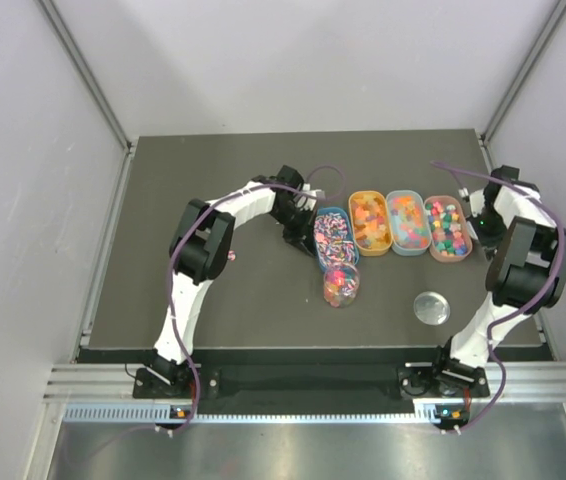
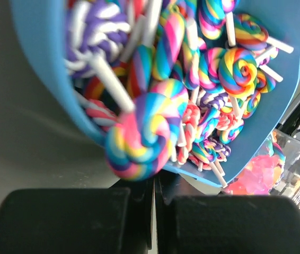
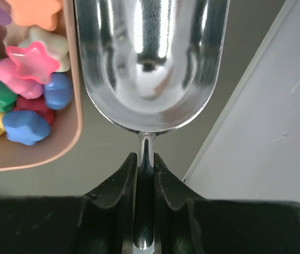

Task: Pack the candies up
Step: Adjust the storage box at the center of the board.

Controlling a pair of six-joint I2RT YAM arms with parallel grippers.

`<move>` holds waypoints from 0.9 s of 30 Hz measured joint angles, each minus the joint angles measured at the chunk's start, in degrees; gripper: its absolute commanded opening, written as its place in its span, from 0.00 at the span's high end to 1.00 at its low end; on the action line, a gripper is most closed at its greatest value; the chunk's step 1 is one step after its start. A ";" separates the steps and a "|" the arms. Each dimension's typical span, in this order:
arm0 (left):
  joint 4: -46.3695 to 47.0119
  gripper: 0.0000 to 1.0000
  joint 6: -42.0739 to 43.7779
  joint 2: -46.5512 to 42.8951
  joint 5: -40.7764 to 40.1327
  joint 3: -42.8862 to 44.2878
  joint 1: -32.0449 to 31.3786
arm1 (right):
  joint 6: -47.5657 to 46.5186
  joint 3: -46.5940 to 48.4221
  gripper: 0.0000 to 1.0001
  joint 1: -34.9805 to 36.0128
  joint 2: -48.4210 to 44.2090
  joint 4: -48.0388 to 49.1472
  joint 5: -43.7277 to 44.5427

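1. Right end effector (image 3: 143,164): pinched nearly closed on the thin handle of the scoop (image 3: 150,58); bowl empty, pointing to 12 o'clock.
2. Star-shaped candies (image 3: 28,69) in the pink tray (image 3: 76,124), just beside the bowl at 9 o'clock, tray wall parallel to the scoop; probably needs a sideways shift before dipping.
3. Left end effector (image 2: 154,185): fully shut against the blue tray (image 2: 46,58) of lollipops (image 2: 144,132); cannot tell whether one is pinched.
4. Clear only from above: part-filled jar (image 1: 341,285) at 6 o'clock of the blue tray, nearer the left arm.

Mixed candies (image 1: 408,222), heaped in four side-by-side oval trays (image 1: 373,252) (swirl lollipops (image 2: 144,132) leftmost), some in jar (image 1: 341,303)
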 measured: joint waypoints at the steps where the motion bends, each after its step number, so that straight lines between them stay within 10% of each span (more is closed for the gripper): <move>1: -0.46 1.00 0.02 0.26 -0.07 0.63 0.11 | 0.61 0.02 1.00 0.55 -0.11 0.09 0.59; 27: -2.95 1.00 5.73 5.29 -9.44 13.92 7.39 | 4.79 7.85 1.00 8.26 2.01 -1.64 1.86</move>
